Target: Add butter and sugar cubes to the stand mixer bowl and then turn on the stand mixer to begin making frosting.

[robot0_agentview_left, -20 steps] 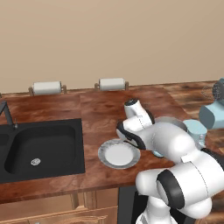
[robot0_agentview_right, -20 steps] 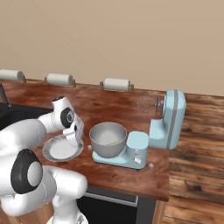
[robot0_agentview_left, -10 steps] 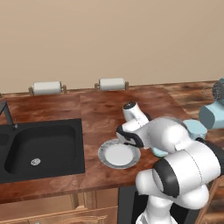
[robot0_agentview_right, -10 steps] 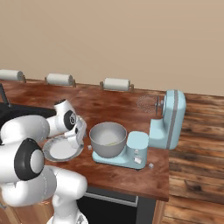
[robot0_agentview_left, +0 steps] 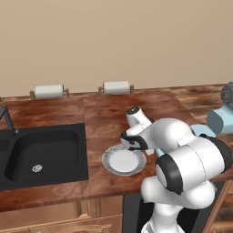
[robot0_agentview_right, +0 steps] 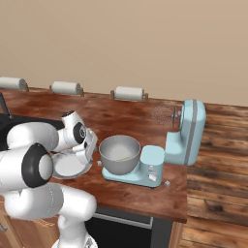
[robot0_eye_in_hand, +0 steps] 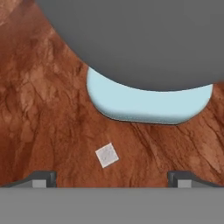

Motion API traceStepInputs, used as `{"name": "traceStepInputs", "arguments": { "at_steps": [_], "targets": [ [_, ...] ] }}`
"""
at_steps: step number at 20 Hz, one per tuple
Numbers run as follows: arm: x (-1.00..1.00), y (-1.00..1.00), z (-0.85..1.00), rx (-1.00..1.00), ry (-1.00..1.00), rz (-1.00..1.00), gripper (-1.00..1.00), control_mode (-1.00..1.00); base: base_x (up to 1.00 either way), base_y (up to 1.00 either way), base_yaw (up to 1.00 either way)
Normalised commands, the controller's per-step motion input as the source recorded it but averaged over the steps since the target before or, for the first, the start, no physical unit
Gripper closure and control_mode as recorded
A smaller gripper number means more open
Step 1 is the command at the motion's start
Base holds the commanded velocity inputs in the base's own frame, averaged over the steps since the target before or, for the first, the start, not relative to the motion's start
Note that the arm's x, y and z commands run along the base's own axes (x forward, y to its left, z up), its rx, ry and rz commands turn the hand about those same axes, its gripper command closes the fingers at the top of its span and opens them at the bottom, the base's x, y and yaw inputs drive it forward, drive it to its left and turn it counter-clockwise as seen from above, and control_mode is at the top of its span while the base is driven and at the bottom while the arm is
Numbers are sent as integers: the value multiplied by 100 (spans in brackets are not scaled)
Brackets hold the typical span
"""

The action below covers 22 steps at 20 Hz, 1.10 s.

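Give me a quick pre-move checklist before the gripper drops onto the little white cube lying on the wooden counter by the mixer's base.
1. Jaws wide enough: ok. The gripper is open, with nothing between its dark fingertips.
2. Target in view: ok. The small white sugar cube lies alone on the brown wooden counter.
3. Centring: ok. The cube sits almost midway between the fingertips.
4. Clearance: ok. The cube is apart from the light blue mixer base and the grey metal bowl.
5. Butter in the bowl: cannot tell. A faint yellowish patch shows inside.
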Motion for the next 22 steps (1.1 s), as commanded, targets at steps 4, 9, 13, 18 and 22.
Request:
{"name": "traceStepInputs", "arguments": {
  "at_steps": [4, 9, 13, 18, 22],
  "targets": [
    [0, -2, -13, 0, -3, 0, -100, -100, 0, 0, 0],
    [0, -1, -12, 0, -2, -1, -100, -100, 0, 0, 0],
    [0, -3, -14, 0, -2, -1, -100, -100, 0, 0, 0],
    [0, -2, -17, 0, -2, 0, -100, -100, 0, 0, 0],
    [0, -4, -14, 0, -3, -1, -100, -100, 0, 0, 0]
  ]
}}
